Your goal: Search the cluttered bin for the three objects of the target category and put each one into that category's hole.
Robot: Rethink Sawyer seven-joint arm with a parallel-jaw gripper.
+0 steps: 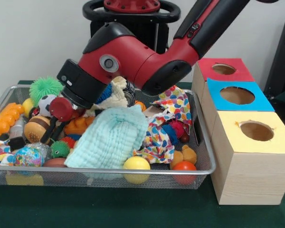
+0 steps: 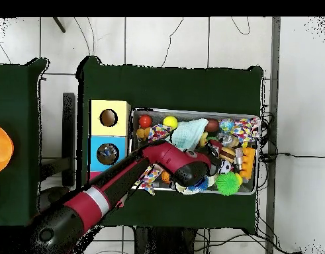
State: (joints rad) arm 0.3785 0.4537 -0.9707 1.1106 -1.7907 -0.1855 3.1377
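Observation:
My gripper [image 1: 52, 130] reaches down into the left half of the wire bin [image 1: 205, 142], among the toys by a burger toy [image 1: 35, 127] and a soccer ball [image 1: 46, 103]. Clutter hides its tips, and nothing shows as lifted. A pale blue cloth [image 1: 109, 137] lies over the middle of the bin. A yellow ball [image 1: 136, 164] and a red ball [image 1: 184, 167] rest at the front wall. A polka-dot cloth [image 1: 173, 107] lies on the right. In the overhead view the gripper shows past the arm's wrist [image 2: 191, 173].
Three wooden boxes stand beside the bin, with holes in a red top [image 1: 223, 69], a blue top [image 1: 237, 95] and a yellow top [image 1: 256, 130]. A big green spiky ball [image 1: 45, 88] and an orange toy [image 1: 7, 118] fill the bin's left end.

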